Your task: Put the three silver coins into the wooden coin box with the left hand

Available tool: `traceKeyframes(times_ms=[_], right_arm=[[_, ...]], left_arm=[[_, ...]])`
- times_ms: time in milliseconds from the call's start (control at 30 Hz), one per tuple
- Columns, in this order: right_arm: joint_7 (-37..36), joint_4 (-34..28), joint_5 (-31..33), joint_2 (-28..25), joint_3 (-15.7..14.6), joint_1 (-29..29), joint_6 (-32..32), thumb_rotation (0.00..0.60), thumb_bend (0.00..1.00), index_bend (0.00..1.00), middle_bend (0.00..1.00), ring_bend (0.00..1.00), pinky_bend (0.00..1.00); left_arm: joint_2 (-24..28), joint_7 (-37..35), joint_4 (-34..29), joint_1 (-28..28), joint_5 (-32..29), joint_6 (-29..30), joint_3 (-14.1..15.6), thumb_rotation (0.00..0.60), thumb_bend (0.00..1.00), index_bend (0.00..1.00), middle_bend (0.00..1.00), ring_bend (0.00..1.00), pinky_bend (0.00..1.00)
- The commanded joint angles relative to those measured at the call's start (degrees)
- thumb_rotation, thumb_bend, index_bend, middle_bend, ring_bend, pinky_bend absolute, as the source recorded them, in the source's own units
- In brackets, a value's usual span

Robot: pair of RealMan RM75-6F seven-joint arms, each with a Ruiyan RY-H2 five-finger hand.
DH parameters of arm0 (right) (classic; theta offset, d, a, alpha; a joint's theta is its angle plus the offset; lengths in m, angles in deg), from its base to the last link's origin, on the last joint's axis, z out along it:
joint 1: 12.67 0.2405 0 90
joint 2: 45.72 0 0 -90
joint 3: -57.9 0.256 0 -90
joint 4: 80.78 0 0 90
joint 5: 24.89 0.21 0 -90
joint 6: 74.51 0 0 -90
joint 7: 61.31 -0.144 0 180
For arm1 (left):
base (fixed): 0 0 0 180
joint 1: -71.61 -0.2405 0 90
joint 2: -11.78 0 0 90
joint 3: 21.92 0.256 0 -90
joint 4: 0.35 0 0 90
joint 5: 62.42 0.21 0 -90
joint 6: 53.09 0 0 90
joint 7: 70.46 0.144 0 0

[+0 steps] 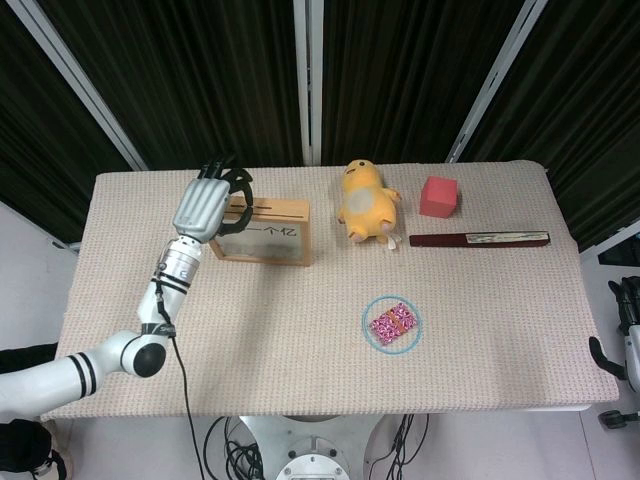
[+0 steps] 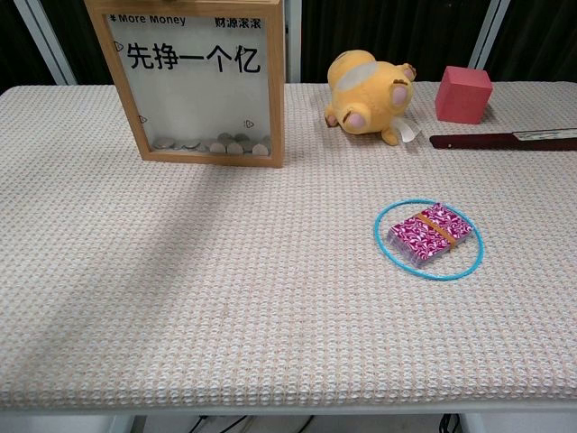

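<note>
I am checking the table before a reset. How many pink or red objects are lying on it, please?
2. The red cube sits at the far right, behind the dark flat stick. The pink patterned packet lies inside the blue ring, near the middle. None seems hidden.

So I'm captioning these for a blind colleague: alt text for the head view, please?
The robot's left hand hovers over the top of a wooden coin box on a beige table. Nearby lie a yellow plush toy and a red cube.
</note>
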Motion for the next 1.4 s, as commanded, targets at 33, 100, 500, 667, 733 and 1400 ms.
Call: traceKeyframes(times_ms=[33,100,500,667,733,1400], right_arm=[[0.23,-0.19,-0.24,-0.02,-0.13,0.01,0.02,0.6,0.32,0.0,0.0,0.0,0.0],[0.34,-0.3,-0.27,-0.02,-0.14,0.06,-0.04,0.6,0.32,0.0,0.0,0.0,0.0],[-0.06,0.04,0.2,-0.16,-0.07,0.17,-0.6,0.6,0.32,0.0,0.0,0.0,0.0],[-0.04,0.0,0.2,-0.22,-0.11,0.21,-0.73,0.6,0.32,0.0,0.0,0.0,0.0],[-0.01,-0.04,0.29,-0.24,-0.08,0.23,-0.78,0.6,0.32,0.0,0.0,0.0,0.0],[-0.04,-0.13,0.22,-0.25,-0.03,0.12,-0.44,0.6,0.32,0.0,0.0,0.0,0.0]], left_arm=[[-0.28,-0.46,0.44,0.25,0.08,0.05,0.19,0.6,0.45,0.62,0.28,0.05,0.05],[-0.47,-0.8,0.8,0.51,-0.09,0.03,0.21,0.6,0.45,0.62,0.28,0.05,0.05],[-0.82,-1.04,1.69,1.5,-1.34,-0.17,0.98,0.6,0.45,0.62,0.28,0.05,0.05],[-1.07,-1.21,2.01,1.78,-1.68,-0.24,1.32,0.6,0.45,0.58,0.28,0.05,0.05],[-1.17,-1.49,2.05,1.82,-1.69,-0.14,1.35,0.6,0.44,0.49,0.28,0.05,0.05],[5.82,-2.19,-15.39,-8.86,12.53,16.28,8.19,0.6,0.25,0.3,0.29,0.11,0.13]])
